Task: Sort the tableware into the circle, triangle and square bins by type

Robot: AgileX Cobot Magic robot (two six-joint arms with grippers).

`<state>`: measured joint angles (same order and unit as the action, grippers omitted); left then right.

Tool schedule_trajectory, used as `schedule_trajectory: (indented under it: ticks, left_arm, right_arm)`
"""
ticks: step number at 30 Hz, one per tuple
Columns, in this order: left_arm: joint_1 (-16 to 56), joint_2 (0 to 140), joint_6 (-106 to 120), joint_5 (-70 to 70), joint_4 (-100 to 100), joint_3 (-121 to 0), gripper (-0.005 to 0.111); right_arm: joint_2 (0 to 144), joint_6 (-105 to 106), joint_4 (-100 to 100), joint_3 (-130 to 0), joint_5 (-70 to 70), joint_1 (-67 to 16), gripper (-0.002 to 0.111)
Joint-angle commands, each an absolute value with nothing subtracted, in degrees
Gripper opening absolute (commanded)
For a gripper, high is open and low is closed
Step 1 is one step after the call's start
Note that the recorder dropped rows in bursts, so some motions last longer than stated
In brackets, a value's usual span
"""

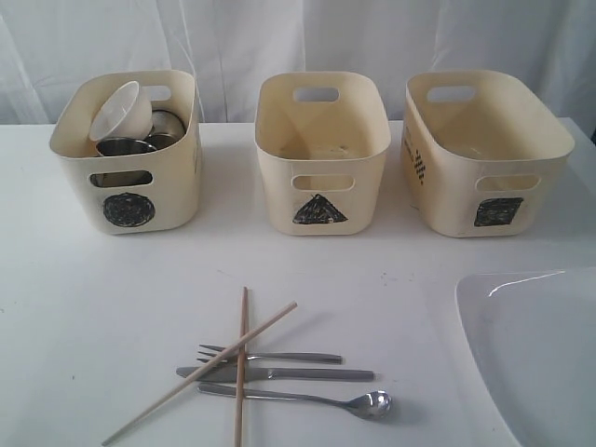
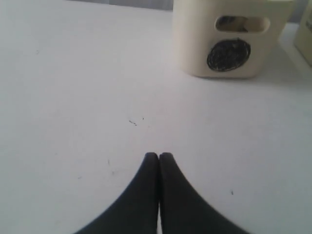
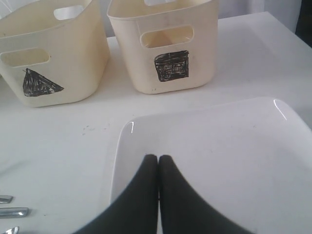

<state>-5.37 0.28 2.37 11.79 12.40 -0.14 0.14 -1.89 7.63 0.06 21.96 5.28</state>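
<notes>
1. Cream bins stand in a row across the top of the exterior view: circle bin (image 1: 168, 191) upper left, triangle bin (image 1: 279, 186) centre, square bin (image 1: 438, 186) upper right.
2. The circle bin holds a white bowl (image 1: 121, 110), tipped on its side, atop steel cups (image 1: 126, 147) (that group looks sorted). I can see nothing inside the other two.
3. On the desk (image 1: 93, 307), lower centre, two chopsticks (image 1: 242, 363) lie crossed over the fork (image 1: 289, 356) and knife (image 1: 307, 374), with the spoon (image 1: 368, 403) just below them. The plate (image 1: 531, 354) fills the lower right corner, cut off by the frame edge.
4. The left claw (image 2: 159, 156) is pressed together, pinching nothing, above bare desk and facing the circle bin. The right claw (image 3: 158, 158) is likewise pressed together and empty, hanging over the plate near its edge.
5. Step in hand, as I judge it: cutlery, chopsticks and plate are not yet sorted, and the right claw looks placed for the plate.
6. The next move calls for spreading that claw, then working a finger under the plate's thin rim (flat and glossy, so probably slippery). Which bin takes it, the marks alone don't tell me.
</notes>
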Motion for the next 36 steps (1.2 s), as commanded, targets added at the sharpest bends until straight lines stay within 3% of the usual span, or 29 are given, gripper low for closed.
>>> schedule_trajectory:
  ticks: [1,5,20,28,36]
  left_arm:
    - [-5.6,0.0,2.6,13.3,5.3,0.0,0.000]
    - [-5.6,0.0,-6.8,13.1,5.2,0.0,0.000]
    - [-5.6,0.0,-6.2,13.1,5.2,0.0,0.000]
    - [-5.6,0.0,-13.2,24.2,6.0,-0.2,0.000]
    - [-5.6,0.0,-13.1,25.1,6.0,-0.5,0.000]
  right_arm:
    - [0.0,-1.2,7.5,0.0,21.2,5.2,0.000]
    - [0.0,-1.2,7.5,0.0,21.2,5.2,0.000]
    - [0.0,-1.2,7.5,0.0,21.2,5.2,0.000]
    - [0.0,-1.1,6.6,0.0,21.2,5.2,0.000]
    - [0.0,-1.2,6.6,0.0,21.2,5.2,0.000]
